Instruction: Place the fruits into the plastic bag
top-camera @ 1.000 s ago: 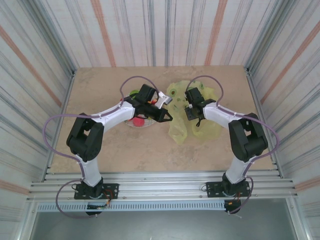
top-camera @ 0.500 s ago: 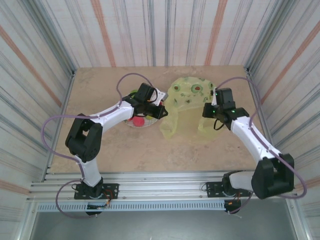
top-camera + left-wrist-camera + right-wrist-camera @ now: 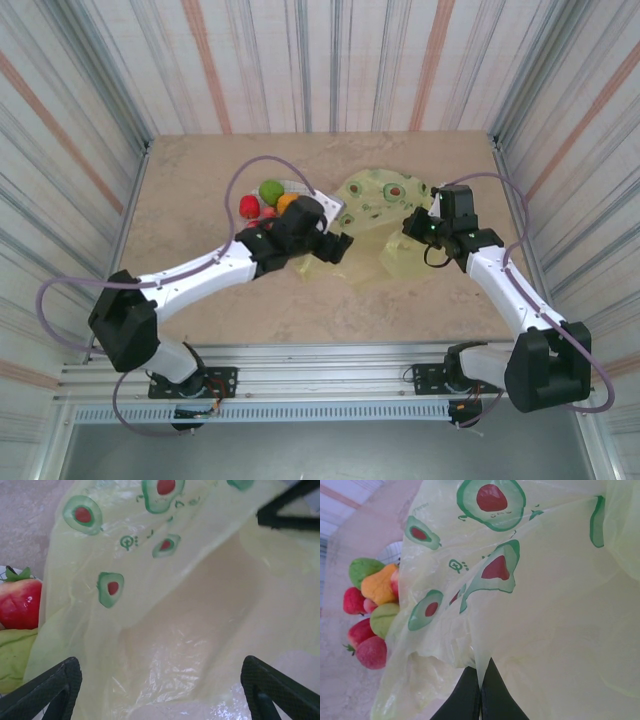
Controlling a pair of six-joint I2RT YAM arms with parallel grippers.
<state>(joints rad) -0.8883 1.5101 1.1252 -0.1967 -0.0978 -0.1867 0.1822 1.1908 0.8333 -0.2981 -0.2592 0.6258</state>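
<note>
Since a second ago the left pincer [image 3: 330,245] has risen and turned beside the fruits [image 3: 268,198], while the right pincer [image 3: 480,682] has drawn the bag rightward and flatter. The left jaws stand wide apart and empty, facing the open mouth. The right ones are pressed together on a fold of film. The fruits lie heaped just beside the bag's left edge, and none can be seen inside, so loading looks not yet begun. The bench [image 3: 220,290] is open in front, with the side wall close on the right.
</note>
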